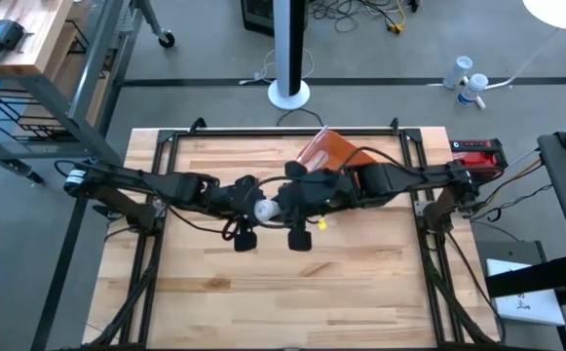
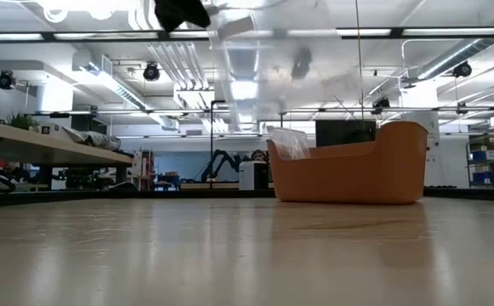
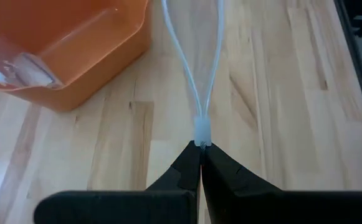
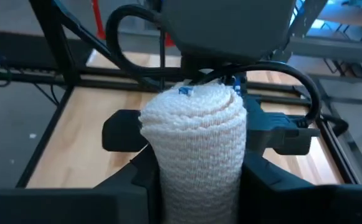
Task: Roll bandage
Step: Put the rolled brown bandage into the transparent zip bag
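Gripping the rolled white bandage (image 4: 196, 146) between its two fingers, the right gripper (image 4: 196, 180) hangs above mid-table, facing the left gripper (image 3: 200, 163). The left gripper's jaws are clenched on the edge of a clear plastic bag (image 3: 202, 127). An orange bin (image 1: 326, 151) stands behind on the wooden table (image 1: 360, 283).

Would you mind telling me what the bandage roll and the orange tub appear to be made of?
Bandage roll: off-white woven or knitted fabric, matte, judging by its ribbed, crinkled weave. Orange tub: probably moulded plastic, going by its smooth, even colour and rounded rim.
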You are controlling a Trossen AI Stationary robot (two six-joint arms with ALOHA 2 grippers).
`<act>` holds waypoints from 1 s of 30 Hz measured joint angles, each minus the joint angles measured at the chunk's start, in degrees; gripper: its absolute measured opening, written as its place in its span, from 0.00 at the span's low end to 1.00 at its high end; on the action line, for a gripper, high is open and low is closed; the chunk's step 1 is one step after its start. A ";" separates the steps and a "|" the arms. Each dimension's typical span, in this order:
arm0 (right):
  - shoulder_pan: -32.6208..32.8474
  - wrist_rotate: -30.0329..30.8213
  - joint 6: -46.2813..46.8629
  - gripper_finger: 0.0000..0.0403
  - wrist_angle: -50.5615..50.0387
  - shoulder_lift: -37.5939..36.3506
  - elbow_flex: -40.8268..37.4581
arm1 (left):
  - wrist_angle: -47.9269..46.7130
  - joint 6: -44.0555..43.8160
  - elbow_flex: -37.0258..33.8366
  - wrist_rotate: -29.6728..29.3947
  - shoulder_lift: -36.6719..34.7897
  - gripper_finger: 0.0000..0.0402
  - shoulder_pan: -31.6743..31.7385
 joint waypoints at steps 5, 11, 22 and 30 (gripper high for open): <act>0.04 -0.33 -1.27 0.30 0.74 -0.65 0.51 | -3.97 0.16 4.67 -1.12 -0.39 0.00 -1.91; -0.28 1.62 -4.04 0.29 1.90 -1.44 2.09 | -4.50 3.24 8.05 -6.01 -0.88 0.00 -5.79; 1.10 2.05 -3.84 0.29 -1.61 -1.48 5.30 | -4.55 1.40 10.40 -9.91 -0.88 0.00 -7.43; 1.66 1.86 -4.12 0.29 -9.94 -1.50 5.67 | -2.20 -0.64 10.96 -6.80 -0.95 0.00 -7.43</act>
